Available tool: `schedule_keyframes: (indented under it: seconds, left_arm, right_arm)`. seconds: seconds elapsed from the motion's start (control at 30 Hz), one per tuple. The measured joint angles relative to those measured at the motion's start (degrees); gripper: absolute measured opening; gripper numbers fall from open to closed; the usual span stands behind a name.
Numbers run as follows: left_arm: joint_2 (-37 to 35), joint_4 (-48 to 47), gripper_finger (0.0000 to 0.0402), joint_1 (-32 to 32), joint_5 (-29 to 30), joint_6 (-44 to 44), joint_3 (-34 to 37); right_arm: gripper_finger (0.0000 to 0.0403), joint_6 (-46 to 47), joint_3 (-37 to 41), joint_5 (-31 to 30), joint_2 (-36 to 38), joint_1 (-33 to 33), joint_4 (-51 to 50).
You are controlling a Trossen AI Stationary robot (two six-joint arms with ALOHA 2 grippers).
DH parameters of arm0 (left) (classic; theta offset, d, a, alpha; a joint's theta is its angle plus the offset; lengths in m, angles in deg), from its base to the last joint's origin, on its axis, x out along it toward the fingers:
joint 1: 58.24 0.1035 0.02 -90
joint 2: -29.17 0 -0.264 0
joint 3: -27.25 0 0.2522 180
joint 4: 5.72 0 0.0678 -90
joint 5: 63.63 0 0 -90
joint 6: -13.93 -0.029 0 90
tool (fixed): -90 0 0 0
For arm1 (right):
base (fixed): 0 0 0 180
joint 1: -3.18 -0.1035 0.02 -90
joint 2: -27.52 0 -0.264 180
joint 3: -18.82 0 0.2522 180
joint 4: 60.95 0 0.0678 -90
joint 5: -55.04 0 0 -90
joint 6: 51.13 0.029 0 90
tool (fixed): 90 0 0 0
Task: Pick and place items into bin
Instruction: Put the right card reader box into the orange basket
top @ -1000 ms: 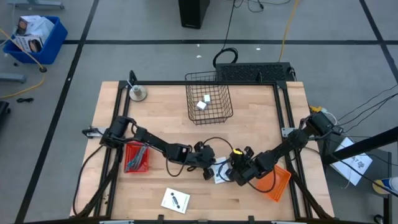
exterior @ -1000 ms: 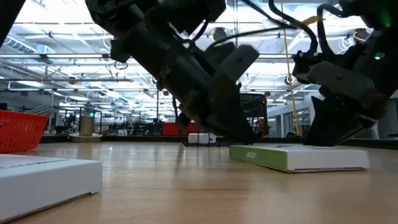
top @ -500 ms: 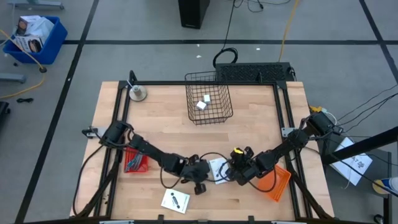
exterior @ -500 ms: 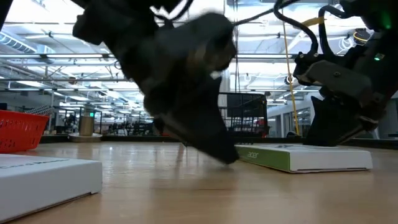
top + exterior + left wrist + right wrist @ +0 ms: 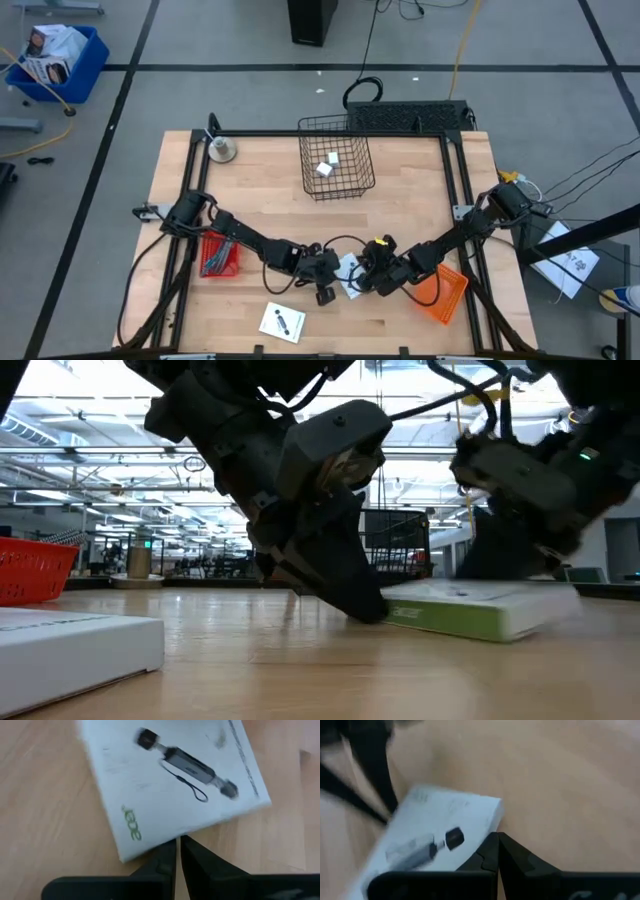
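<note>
A flat white card box [image 5: 170, 785] with a printed black adapter and a green edge [image 5: 470, 622] lies on the wooden table between my two grippers. My left gripper [image 5: 177, 842] stands shut at the box's left side [image 5: 350, 272]. My right gripper [image 5: 496, 837] stands shut at its right side. A second white card [image 5: 282, 322] lies flat near the table's front edge. The wire basket [image 5: 335, 190] stands at the back with two small white blocks [image 5: 327, 165] in it. My left gripper sets its shut fingertips [image 5: 167, 851] against the box's edge by a corner [image 5: 131, 851], slanting down from the table's left. The box lies on the table. My right gripper sets its shut fingertips [image 5: 490, 845] against the box's corner [image 5: 496, 815], slanting down from the right.
A red tray [image 5: 218, 252] with tools stands at the left edge under my left arm. An orange tray [image 5: 442, 290] stands at the right. A round metal weight [image 5: 221, 150] sits at the back left. Bare wood lies between the basket and the grippers.
My left gripper has swung from the box's far side toward the table's near edge and tipped, and its tips now meet the box's edge. My right gripper has tipped and leaned toward the box. The box has shifted slightly on the table.
</note>
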Motion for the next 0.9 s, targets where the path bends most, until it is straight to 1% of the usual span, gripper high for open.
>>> schedule_keyframes:
  seconds: [0.07, 0.2, 0.57, 0.9]
  left_arm:
    - [0.25, 0.29, 0.0035, -0.06, 0.52, 0.06, -0.07]
    - [0.34, 0.28, 0.0035, -0.22, 1.13, 0.45, -0.07]
    - [0.49, 1.0, 0.0035, -0.64, 3.12, -1.08, 0.02]
    - [0.49, 1.31, 0.0035, -0.64, 3.41, -1.08, 0.09]
  right_arm:
    - [0.0, -0.67, 0.0, -1.98, 0.14, -0.16, 1.27]
    - [0.0, -2.93, 0.0, -3.2, 0.16, -0.45, 2.93]
    - [0.0, -4.41, -0.15, -3.27, 0.35, -0.98, 4.11]
    - [0.0, -5.05, -0.26, -5.32, 0.52, -2.21, 4.69]
